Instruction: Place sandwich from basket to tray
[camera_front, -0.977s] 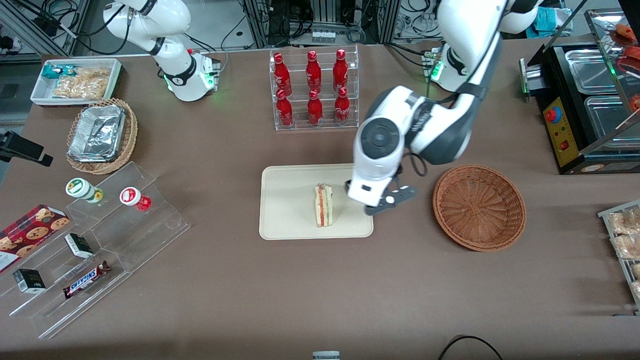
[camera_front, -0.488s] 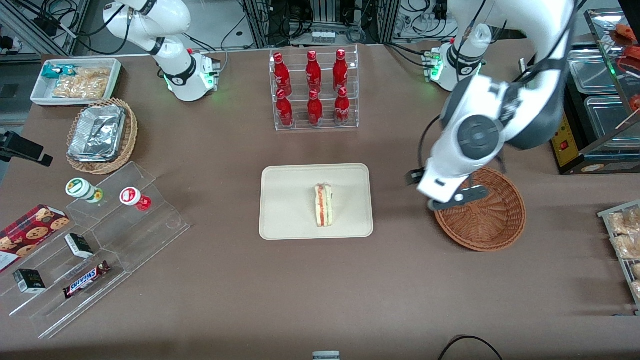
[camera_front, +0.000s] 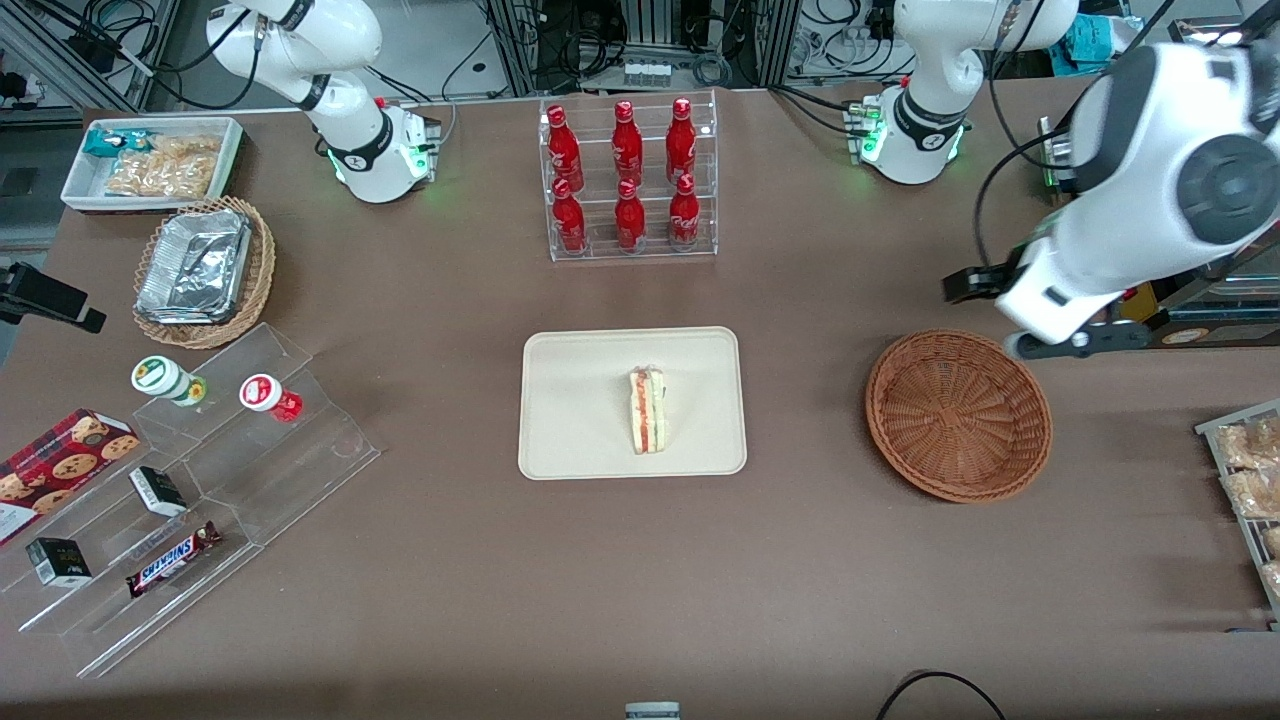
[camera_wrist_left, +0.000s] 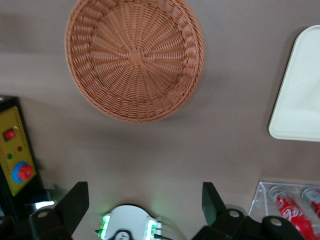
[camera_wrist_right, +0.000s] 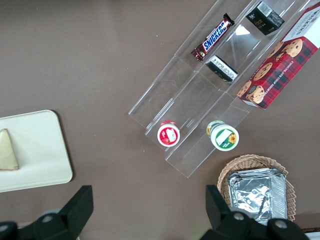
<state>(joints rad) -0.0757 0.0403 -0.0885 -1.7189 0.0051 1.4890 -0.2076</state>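
From the front, the wedge-shaped sandwich (camera_front: 647, 410) stands on the smooth cream tray (camera_front: 570, 400); the gripper (camera_front: 1010, 315) hangs above the table, just past the round woven basket (camera_front: 958, 415) toward the working arm's end. The wrist view shows its dark fingers (camera_wrist_left: 75, 204) spread wide, holding nothing.

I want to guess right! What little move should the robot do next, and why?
Probably just finish pulling away and park. The sandwich already lies on the tray, and the basket is empty. The hand is open, holds nothing, and hangs above the table near the basket, toward the working arm's end, so nothing seems left to carry.
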